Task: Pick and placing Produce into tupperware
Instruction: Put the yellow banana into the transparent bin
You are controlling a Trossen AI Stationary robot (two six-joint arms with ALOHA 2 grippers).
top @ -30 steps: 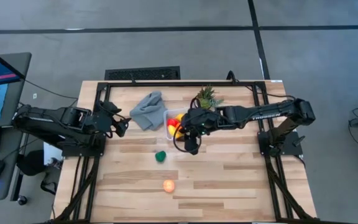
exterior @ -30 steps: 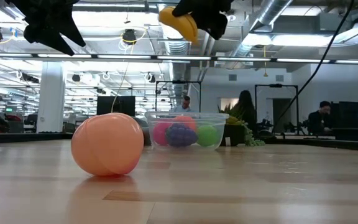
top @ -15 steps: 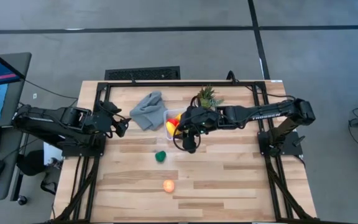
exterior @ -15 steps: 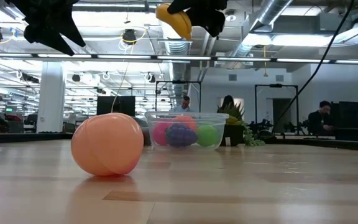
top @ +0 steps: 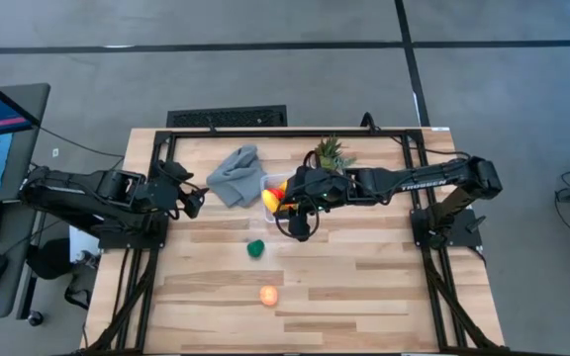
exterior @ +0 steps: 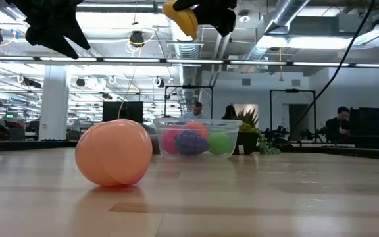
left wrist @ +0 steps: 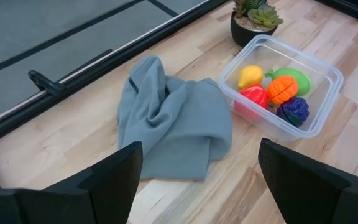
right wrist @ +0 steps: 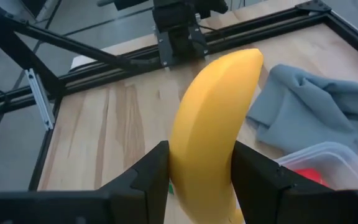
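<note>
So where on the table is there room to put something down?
The bare wood right of the small dark green toy vegetable and the peach ball is free, below the right end effector. The far side is crowded: crumpled grey cloth, clear plastic container, spiky potted plant.

I see a pale wooden worktop [left wrist: 55, 143], a soft matt grey cloth [left wrist: 173, 121], a clear glossy plastic tupperware [left wrist: 325, 78], and a smooth yellow banana [right wrist: 213, 130].
</note>
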